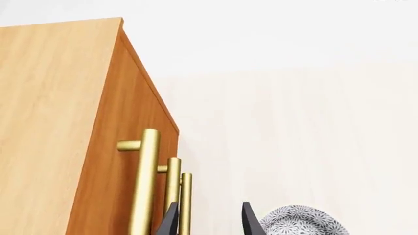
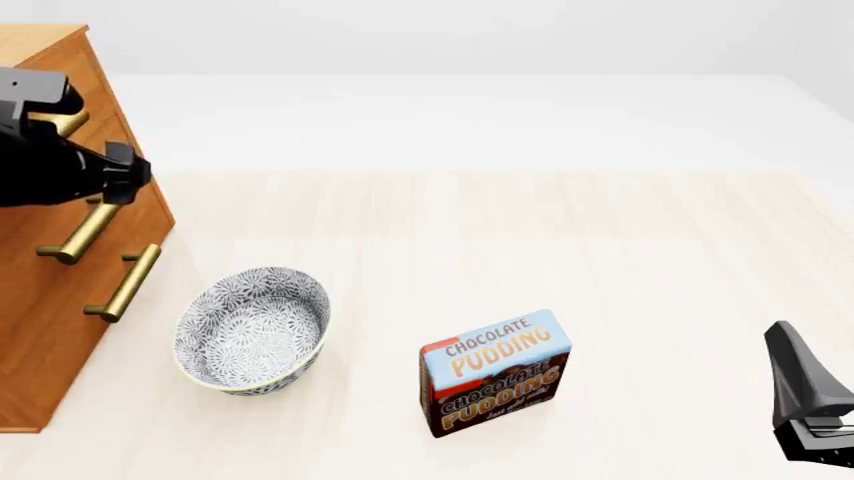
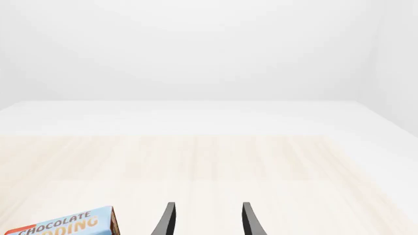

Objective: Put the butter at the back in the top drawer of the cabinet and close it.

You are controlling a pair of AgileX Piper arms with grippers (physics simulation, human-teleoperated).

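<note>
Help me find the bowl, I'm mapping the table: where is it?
In the front view the bowl sits on the left side of the table, just right of the cabinet, with the pudding box further to its right.

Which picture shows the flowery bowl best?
The front view: the whole bowl shows, standing on the table between the cabinet and the pudding box. The left wrist view catches only its rim; the right wrist view misses it.

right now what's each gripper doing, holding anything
left gripper: open, holding nothing, by the cabinet handles
right gripper: open, holding nothing
</note>
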